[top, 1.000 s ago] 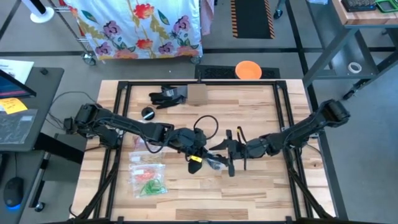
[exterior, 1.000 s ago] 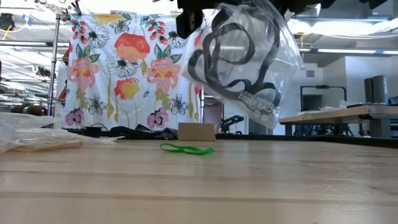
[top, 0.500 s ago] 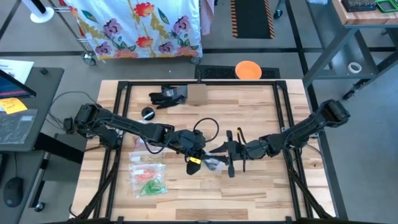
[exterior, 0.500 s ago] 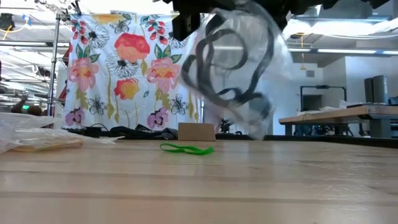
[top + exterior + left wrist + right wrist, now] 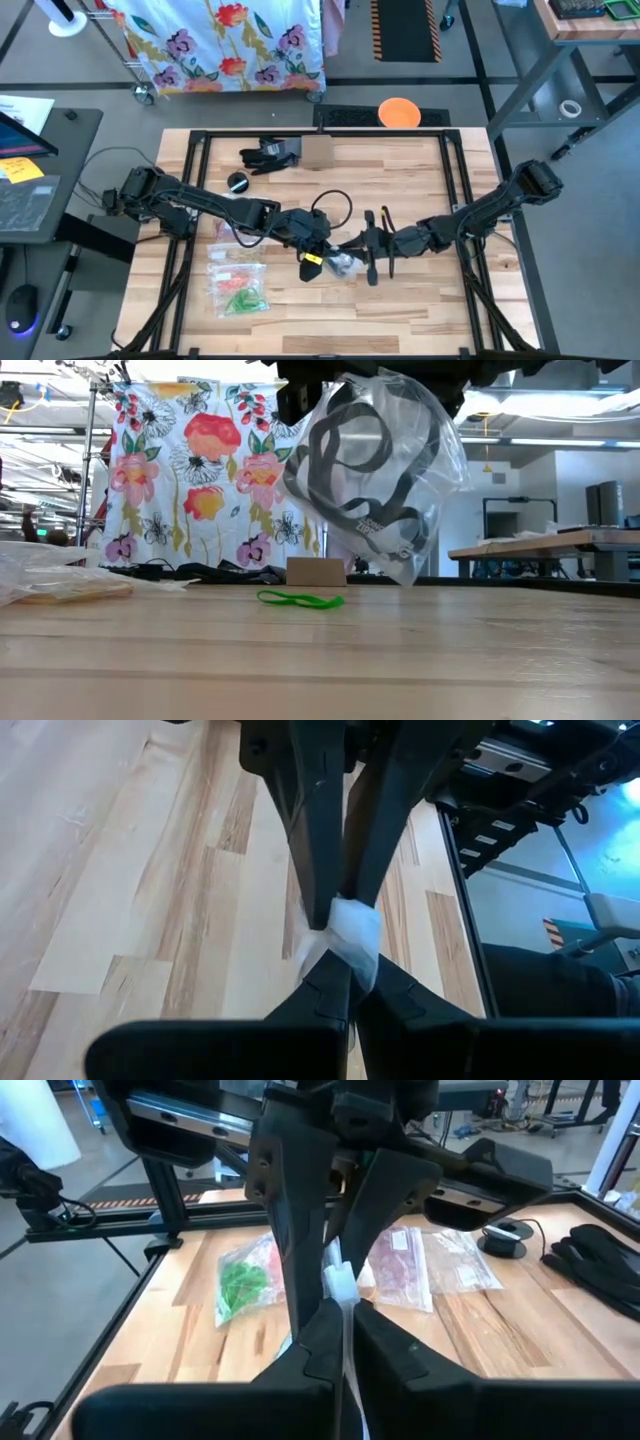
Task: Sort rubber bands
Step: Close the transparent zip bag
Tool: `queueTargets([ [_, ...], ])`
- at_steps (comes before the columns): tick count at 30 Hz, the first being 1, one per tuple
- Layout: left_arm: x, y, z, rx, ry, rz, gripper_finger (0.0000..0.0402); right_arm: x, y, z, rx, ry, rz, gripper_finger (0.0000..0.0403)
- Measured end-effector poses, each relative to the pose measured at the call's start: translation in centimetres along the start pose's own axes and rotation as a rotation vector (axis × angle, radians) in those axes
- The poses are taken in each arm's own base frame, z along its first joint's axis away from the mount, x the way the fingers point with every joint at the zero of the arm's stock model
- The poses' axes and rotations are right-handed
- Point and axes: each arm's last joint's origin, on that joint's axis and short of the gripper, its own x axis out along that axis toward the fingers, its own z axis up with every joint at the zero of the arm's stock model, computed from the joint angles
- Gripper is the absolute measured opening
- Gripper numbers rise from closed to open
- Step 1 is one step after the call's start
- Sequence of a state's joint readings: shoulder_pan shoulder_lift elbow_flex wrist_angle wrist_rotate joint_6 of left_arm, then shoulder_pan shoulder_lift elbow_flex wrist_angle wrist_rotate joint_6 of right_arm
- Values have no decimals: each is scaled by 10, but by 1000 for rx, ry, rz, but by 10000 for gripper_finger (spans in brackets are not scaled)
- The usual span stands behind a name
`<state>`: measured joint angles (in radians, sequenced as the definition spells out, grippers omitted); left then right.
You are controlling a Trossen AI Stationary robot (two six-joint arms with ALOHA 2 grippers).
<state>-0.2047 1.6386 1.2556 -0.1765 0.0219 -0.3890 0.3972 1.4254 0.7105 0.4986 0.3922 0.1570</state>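
rubber bands point(image 5: 365, 470), dark ones, sit inside a clear bag point(image 5: 440, 450) held in the air between both arms. left gripper point(image 5: 312, 240) is pinched closed on its top edge, and right gripper point(image 5: 362, 243) is closed on the same edge. if either pulls away too hard, the thin plastic may slip or tear and the bands spill.

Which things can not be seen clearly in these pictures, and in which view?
- Low view: both grippers are cut off by the top edge; only the clear bag with dark bands hangs in sight.
- High view: the green band lying on the table is too small to find.
- Left wrist view: the bag's contents are hidden; only a pinched bit shows between the fingers.
- Right wrist view: the band colours in the far bags blur.
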Motion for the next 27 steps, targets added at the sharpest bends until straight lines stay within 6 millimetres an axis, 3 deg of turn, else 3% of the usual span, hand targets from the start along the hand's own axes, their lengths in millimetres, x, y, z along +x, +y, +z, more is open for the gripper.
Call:
queueTargets([
  [17, 0, 0, 0, 11, -4, 0, 0, 0, 0, 0, 36, 3, 4, 76],
  [27, 0, -1, 0, 15, 4, -17, 0, 0, 0, 0, 19, 4, 0, 7],
])
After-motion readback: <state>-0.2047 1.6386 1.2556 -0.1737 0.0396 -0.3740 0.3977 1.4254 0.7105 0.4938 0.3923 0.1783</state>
